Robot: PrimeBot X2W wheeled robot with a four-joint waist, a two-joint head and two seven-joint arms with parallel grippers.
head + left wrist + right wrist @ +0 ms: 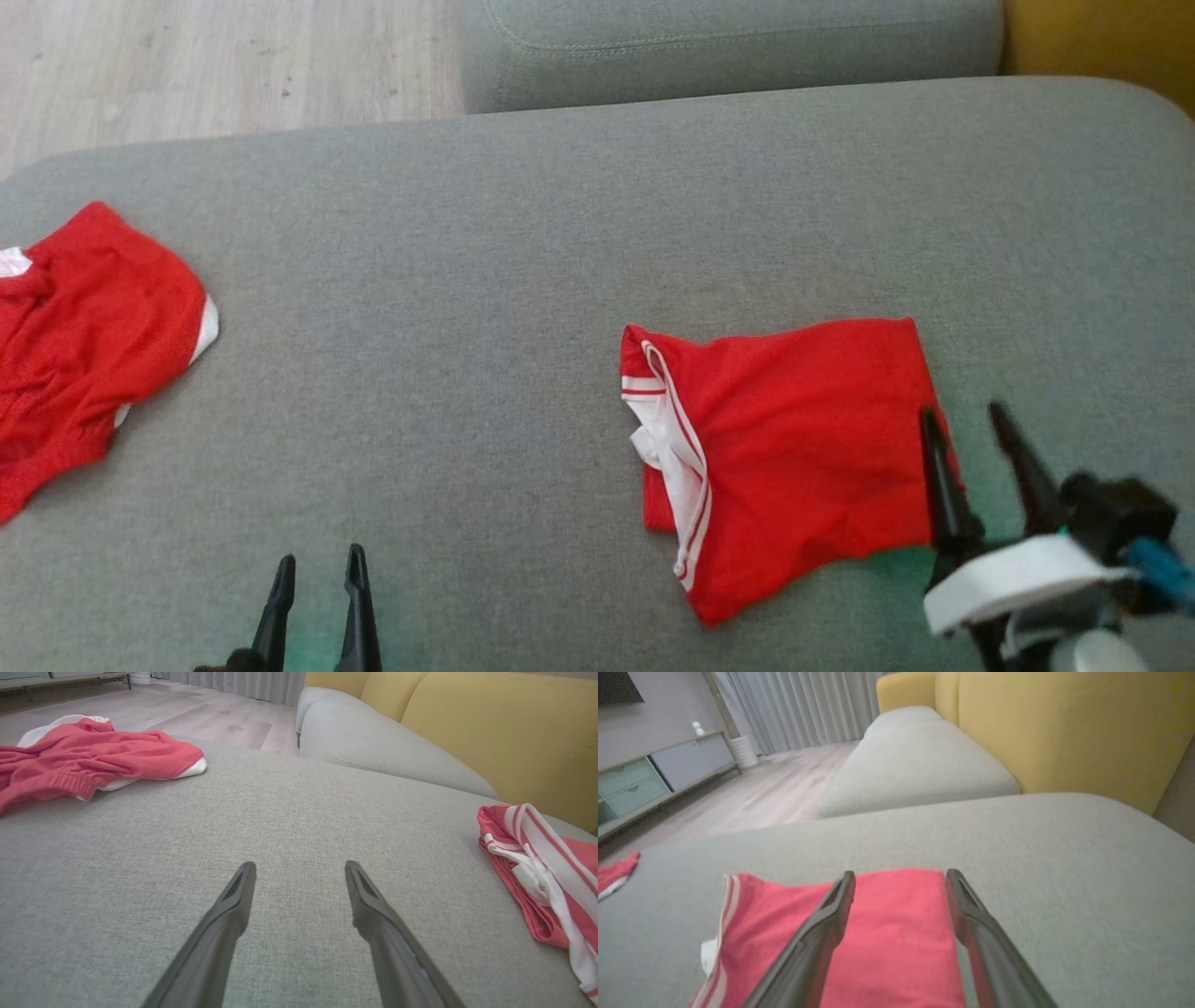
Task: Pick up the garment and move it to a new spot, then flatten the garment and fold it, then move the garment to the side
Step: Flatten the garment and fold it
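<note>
Head view: garment [794, 439] folded flat; we judge right gripper [960, 411], spread empty at its edge, poised to shift it; left gripper [319, 557] spread, idle.

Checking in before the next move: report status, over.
Left gripper open over bare cushion. Right gripper open over right edge of folded red garment, not gripping. Second red garment crumpled far left, apart. Nothing in the way.

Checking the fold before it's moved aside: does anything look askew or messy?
The folded red garment lies mostly flat, but at its left edge the white striped trim bunches and pokes out, and its bottom edge slants. A second red garment lies crumpled at the left end of the grey cushion.
</note>
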